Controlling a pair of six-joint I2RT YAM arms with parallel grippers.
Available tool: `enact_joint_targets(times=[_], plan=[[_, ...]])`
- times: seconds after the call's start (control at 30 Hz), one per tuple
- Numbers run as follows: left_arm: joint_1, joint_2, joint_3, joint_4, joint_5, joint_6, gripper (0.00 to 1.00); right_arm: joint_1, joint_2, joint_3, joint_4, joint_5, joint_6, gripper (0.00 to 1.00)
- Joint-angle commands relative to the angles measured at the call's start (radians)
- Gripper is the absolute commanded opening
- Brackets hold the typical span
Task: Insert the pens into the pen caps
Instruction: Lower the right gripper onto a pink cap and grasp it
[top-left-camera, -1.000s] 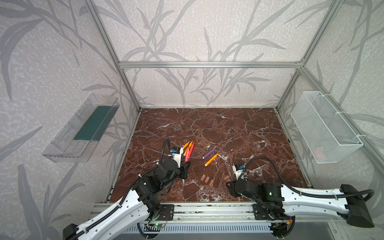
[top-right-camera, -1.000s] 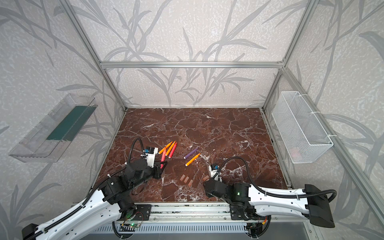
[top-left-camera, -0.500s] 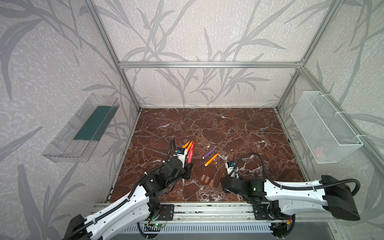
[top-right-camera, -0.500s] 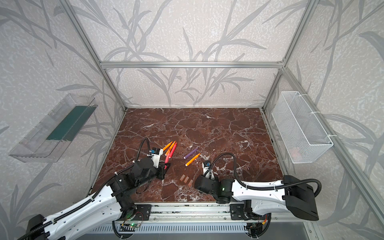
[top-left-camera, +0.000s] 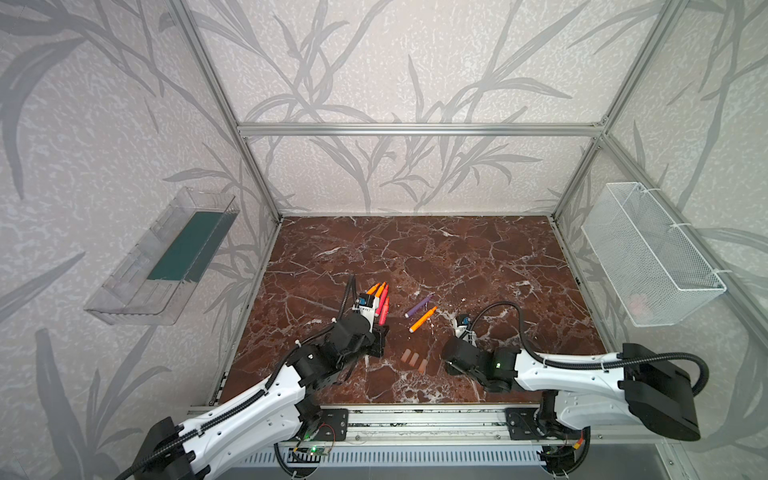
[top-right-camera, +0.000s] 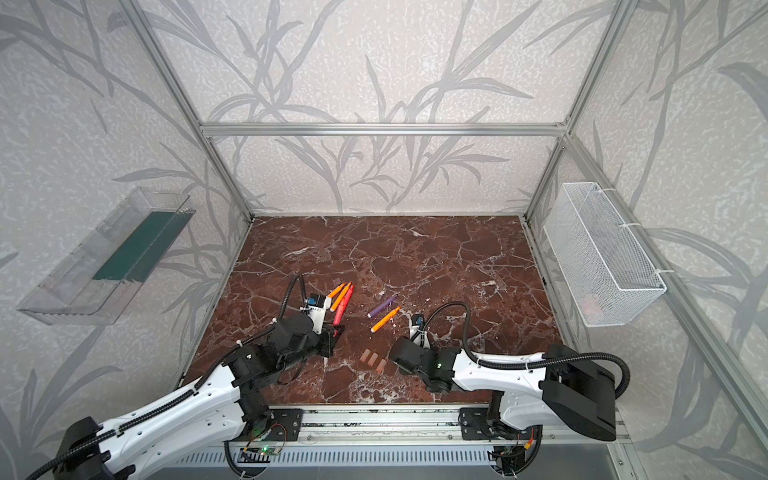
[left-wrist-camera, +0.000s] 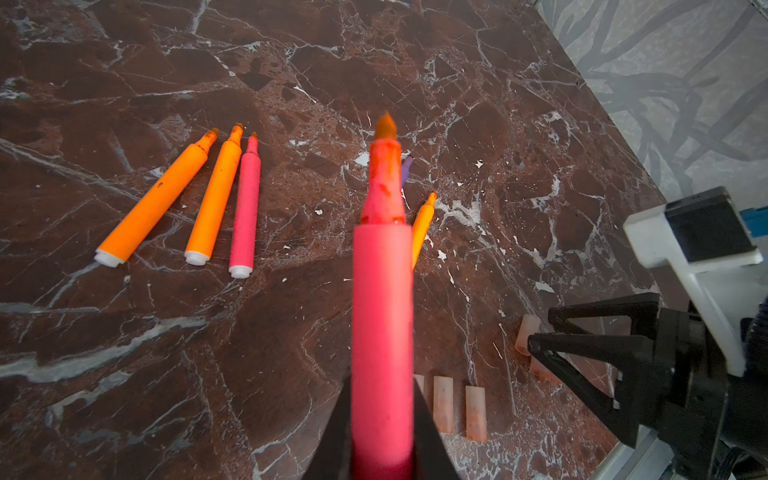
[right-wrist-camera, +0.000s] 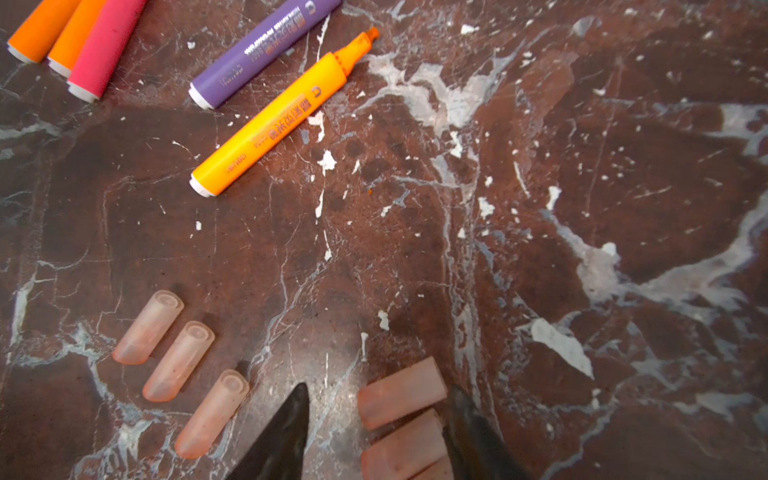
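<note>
Your left gripper (left-wrist-camera: 382, 399) is clamped on a red-pink pen (left-wrist-camera: 382, 291), its tip pointing straight ahead of the gripper. Your right gripper (right-wrist-camera: 379, 390) is the nearer one to the caps (right-wrist-camera: 178, 361). Its jaws stand apart with three caps (right-wrist-camera: 401, 392) lying on the surface (right-wrist-camera: 582, 166) between them, long axes running almost from jaw to jaw, so you will probably need to turn the wrist before closing across a barrel. Count six pens (right-wrist-camera: 270, 120): three orange, two red-pink including the held one, one purple. Count six caps: three side by side at the right gripper, three in a row just beside it.
</note>
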Motion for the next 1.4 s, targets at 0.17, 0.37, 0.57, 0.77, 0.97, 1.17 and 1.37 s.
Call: enact_joint_targets(times=[0.17,0.37,0.57,0.77,0.97,1.17,1.37], plan=[[0.005,-0.049,-0.005,0.016,0.006,-0.009,0.00,-0.013,0.044,0.001,0.042,0.012,-0.005,0.55],[0.004,-0.095,-0.013,-0.005,0.007,-0.010,0.00,-0.016,0.118,0.028,0.060,0.008,-0.006,0.55],[0.004,-0.121,-0.012,-0.025,0.006,-0.005,0.00,-0.015,0.181,0.101,0.013,-0.012,-0.030,0.54],[0.004,-0.126,-0.010,-0.024,0.007,-0.002,0.00,-0.009,0.247,0.163,-0.014,-0.039,-0.043,0.50],[0.005,-0.126,-0.006,-0.028,0.007,0.001,0.00,0.036,0.257,0.209,-0.143,0.070,-0.006,0.48],[0.004,-0.134,-0.008,-0.026,0.011,-0.003,0.00,0.073,0.259,0.213,-0.169,0.112,0.023,0.48],[0.004,-0.148,-0.016,-0.030,0.013,-0.010,0.00,0.073,0.290,0.209,-0.145,0.110,0.032,0.48]])
